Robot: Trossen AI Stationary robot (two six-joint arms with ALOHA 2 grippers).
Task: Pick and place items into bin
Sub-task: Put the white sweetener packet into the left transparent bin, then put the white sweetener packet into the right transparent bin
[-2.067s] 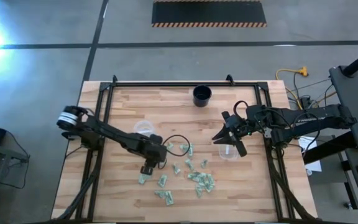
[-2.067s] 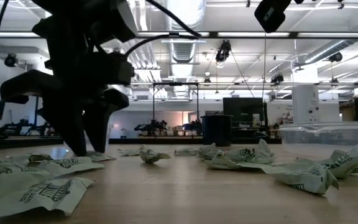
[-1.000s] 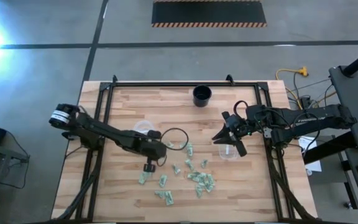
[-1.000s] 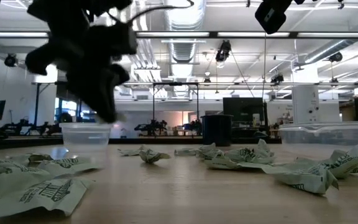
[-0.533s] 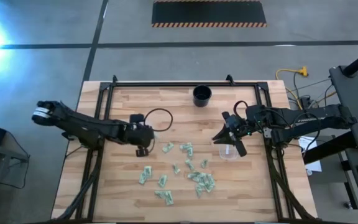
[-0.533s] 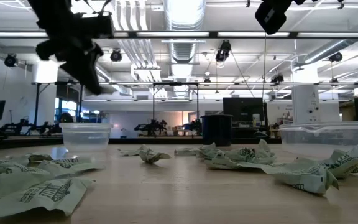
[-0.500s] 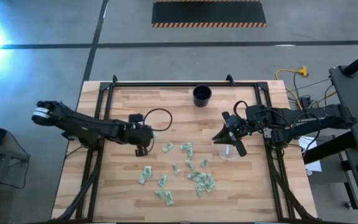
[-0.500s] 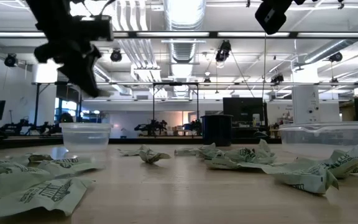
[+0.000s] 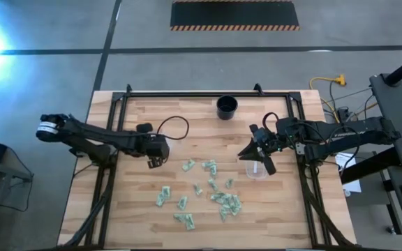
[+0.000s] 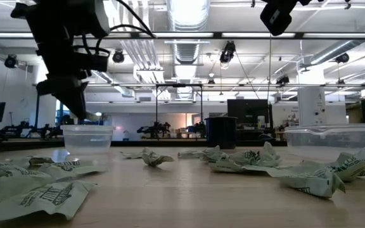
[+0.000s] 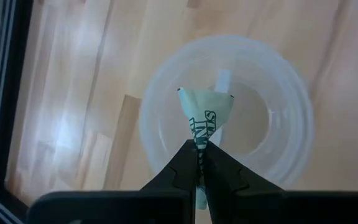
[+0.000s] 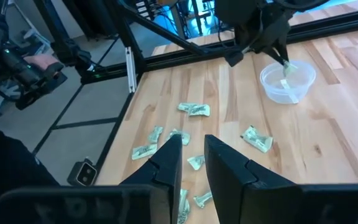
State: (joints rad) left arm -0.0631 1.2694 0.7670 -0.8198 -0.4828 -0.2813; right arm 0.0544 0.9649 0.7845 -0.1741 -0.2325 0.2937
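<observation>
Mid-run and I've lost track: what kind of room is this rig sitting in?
It looks like a robotics lab or workshop in an industrial hall. The low view shows exposed ceiling ducts and more benches with equipment behind. The high view shows a bare concrete floor with a hazard-striped mat beyond the wooden table.

A dark cup [image 9: 227, 107] stands near the far edge of the wooden table [image 9: 285, 209].

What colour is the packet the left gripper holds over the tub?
Pale green with dark green print; the packet shows best in the left wrist view.
</observation>
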